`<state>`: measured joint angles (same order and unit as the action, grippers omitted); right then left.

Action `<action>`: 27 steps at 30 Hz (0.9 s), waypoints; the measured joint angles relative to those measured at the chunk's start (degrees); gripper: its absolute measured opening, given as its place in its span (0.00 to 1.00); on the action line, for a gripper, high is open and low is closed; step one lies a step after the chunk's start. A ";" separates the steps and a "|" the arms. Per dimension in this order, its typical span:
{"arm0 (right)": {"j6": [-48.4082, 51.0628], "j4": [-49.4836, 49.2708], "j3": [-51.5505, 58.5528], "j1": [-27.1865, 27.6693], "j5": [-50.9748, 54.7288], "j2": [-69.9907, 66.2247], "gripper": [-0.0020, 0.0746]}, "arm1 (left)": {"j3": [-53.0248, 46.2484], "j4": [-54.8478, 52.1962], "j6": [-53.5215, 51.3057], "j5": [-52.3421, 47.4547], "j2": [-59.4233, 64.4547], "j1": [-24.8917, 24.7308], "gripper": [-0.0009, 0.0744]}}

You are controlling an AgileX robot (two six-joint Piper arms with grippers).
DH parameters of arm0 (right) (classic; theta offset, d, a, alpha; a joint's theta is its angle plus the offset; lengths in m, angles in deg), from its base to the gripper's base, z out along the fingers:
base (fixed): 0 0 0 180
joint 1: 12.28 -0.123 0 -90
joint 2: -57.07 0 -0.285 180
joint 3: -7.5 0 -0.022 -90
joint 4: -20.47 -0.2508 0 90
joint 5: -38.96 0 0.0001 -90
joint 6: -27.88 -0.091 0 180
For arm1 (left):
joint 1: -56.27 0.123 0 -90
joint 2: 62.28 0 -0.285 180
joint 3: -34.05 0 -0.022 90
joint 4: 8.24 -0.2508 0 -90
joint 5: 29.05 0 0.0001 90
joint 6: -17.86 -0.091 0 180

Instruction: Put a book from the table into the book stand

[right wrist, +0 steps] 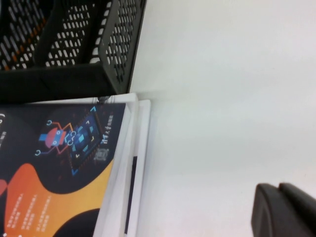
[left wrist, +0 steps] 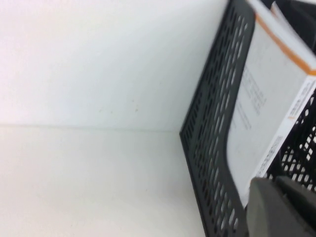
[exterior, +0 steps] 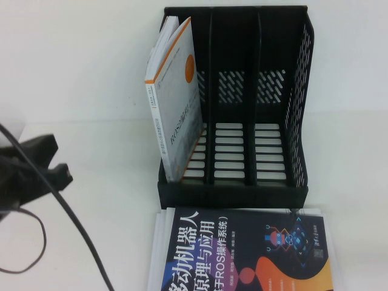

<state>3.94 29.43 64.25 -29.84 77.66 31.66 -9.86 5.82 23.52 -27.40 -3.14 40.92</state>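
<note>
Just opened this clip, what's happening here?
The book already stands in the leftmost slot of the book stand, leaning slightly. The left gripper sits off to the left of the stand above the table, holding nothing. The right gripper shows only in its wrist view, out over bare table right of the dark navy book lying flat in front of the stand.

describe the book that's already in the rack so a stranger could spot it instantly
On the white table, find the black book stand with three upright slots. The book stands tilted in its leftmost slot, the other two being empty. Unlike the dark navy book lying flat in front, it is white with orange edging.
</note>
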 joint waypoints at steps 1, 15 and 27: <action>0.00 -0.13 0.00 0.00 -0.02 0.00 0.02 | -0.61 0.12 0.22 0.26 -0.11 0.00 0.01; 0.00 -0.46 0.22 0.00 0.11 0.00 0.02 | -1.25 0.34 0.59 2.42 -0.34 0.00 0.01; 0.00 -0.56 0.22 0.00 0.11 0.00 0.02 | -1.27 1.73 -2.68 1.80 0.26 0.96 0.01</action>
<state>3.94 28.87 64.47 -29.84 77.77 31.66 -11.13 7.56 20.84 -25.60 -2.88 41.87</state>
